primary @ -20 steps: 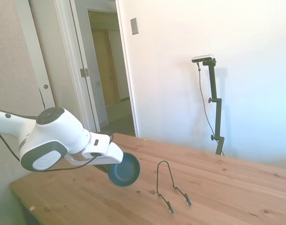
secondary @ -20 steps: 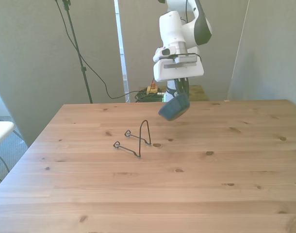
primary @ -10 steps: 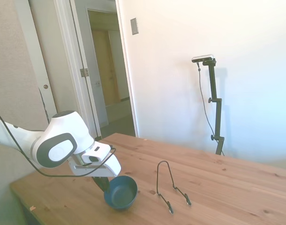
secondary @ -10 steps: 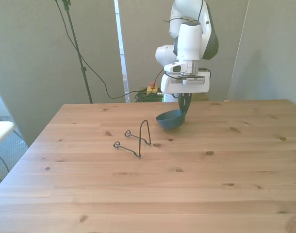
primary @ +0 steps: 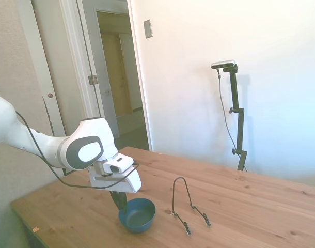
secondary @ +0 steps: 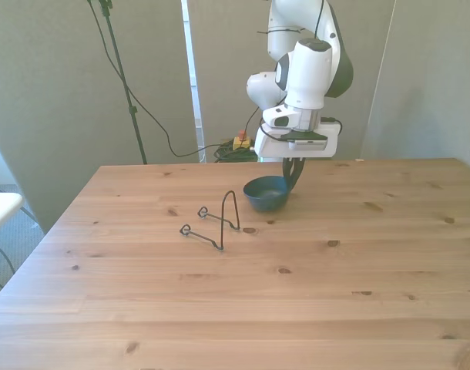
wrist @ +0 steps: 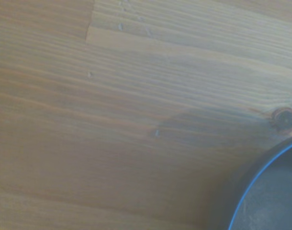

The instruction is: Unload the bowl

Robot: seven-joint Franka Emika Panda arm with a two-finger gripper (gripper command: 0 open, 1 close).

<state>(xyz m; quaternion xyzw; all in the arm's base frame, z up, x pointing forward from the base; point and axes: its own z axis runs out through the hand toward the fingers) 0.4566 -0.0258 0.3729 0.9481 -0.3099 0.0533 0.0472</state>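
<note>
The bowl [secondary: 266, 193] sits upright on the table [secondary: 297, 293], upper centre in the front view, near the far edge. The gripper [secondary: 294, 176] is at its rim, fingers clenched on that rim. The wire stand [secondary: 217, 219] stands apart toward the front view's left; bare wood fills the lower frame.

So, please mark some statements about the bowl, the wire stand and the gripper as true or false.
1. The bowl sits upright on the table. True.
2. The bowl leans in the wire stand. False: the stand holds nothing and the bowl is apart from it.
3. The gripper is at the bowl's rim. True.
4. Something lies inside the bowl. False: it looks empty.
5. In the front view, the stand is to the right of the bowl. False: it is to the left.
</note>
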